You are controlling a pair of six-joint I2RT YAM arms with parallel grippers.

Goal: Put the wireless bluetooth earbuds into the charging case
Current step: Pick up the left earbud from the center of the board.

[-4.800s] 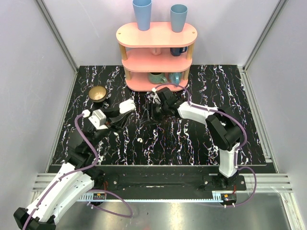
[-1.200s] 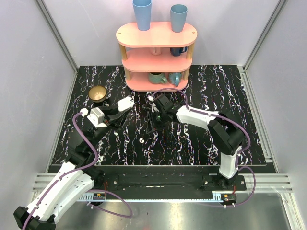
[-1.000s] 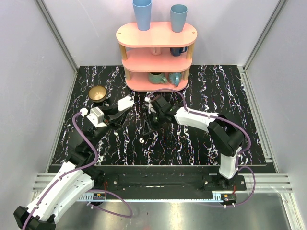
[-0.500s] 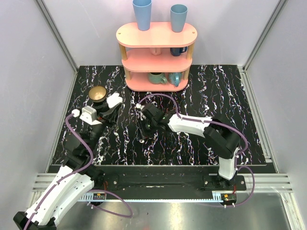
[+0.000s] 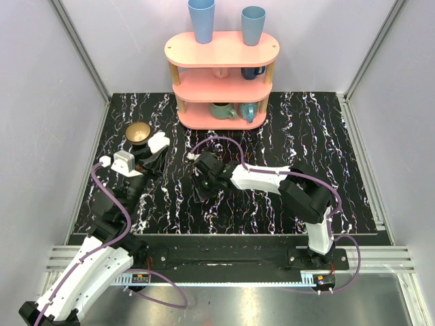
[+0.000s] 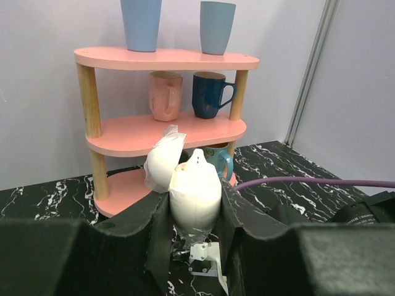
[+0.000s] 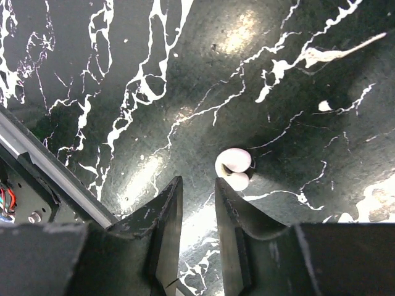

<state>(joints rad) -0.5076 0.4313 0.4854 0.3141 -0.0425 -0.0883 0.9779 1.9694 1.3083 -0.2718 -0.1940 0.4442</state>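
My left gripper (image 5: 152, 151) is shut on the white charging case (image 5: 159, 140) and holds it above the table's left side. In the left wrist view the case (image 6: 195, 188) stands upright between the black fingers (image 6: 154, 228) with its lid (image 6: 162, 161) hinged open to the left. My right gripper (image 5: 204, 191) points down at the marble tabletop near the middle. Its jaws (image 7: 197, 183) stand a little apart with nothing between them. One small white earbud (image 7: 233, 168) lies on the tabletop just beyond the right fingertip (image 7: 220, 185). In the top view it is hidden under the gripper.
A pink three-tier shelf (image 5: 221, 75) with mugs and two blue cups stands at the back centre. A brass bowl (image 5: 138, 132) sits back left, close to the left gripper. A purple cable (image 5: 221, 140) loops over the right arm.
My right gripper has swung left and nearer across the table, ending over the earbud. My left gripper has carried the case left and back toward the bowl.
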